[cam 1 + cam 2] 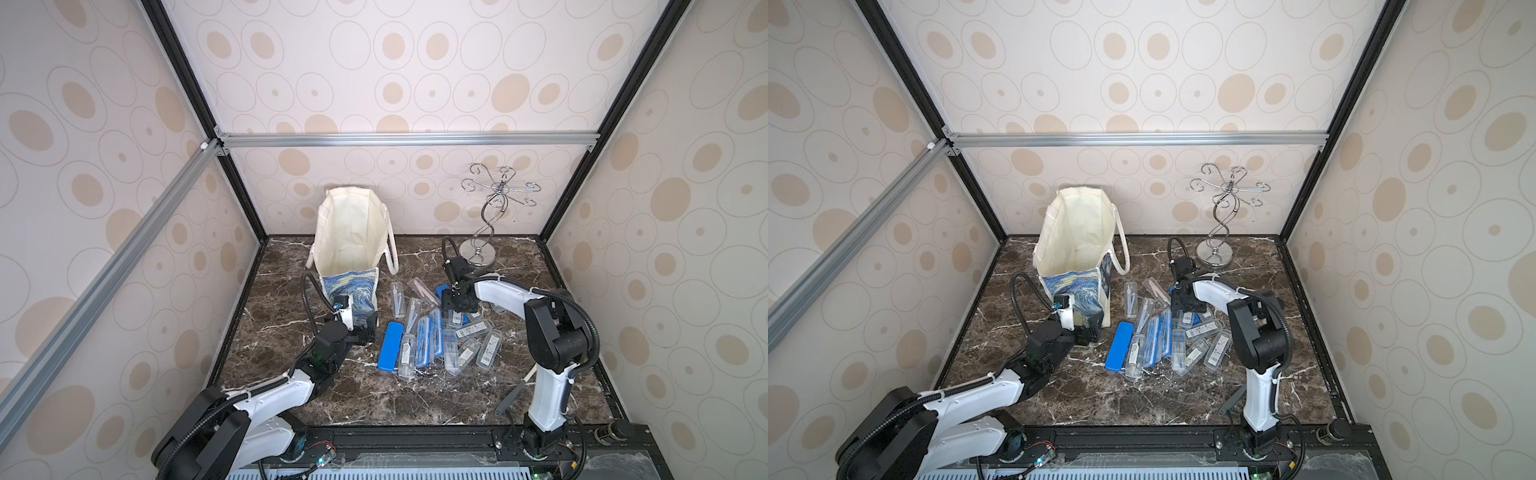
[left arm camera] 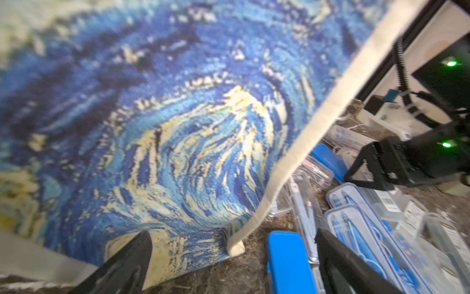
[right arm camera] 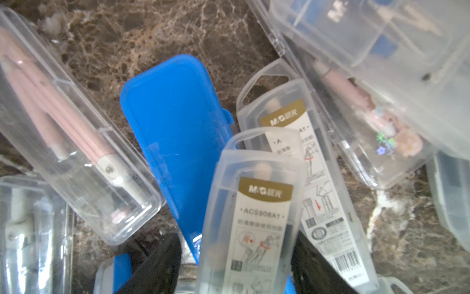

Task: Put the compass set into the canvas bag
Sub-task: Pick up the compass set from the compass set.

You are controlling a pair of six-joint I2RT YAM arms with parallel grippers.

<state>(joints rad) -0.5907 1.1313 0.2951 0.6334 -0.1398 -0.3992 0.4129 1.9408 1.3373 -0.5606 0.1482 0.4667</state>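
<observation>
The canvas bag stands open at the back left, its blue-and-yellow print facing my left gripper. My left gripper is open at the foot of that face, holding nothing. Several compass sets in plastic cases lie heaped mid-table. My right gripper is down over the heap's far end. Its fingers straddle a frosted compass set with a gold M&G label. One finger is against the case and a narrow gap shows at the other.
A blue case and a second frosted case lie under the straddled one. A clear case with a pink compass lies beside it. Another blue case lies at the heap's front left. A chrome wire stand stands at the back right.
</observation>
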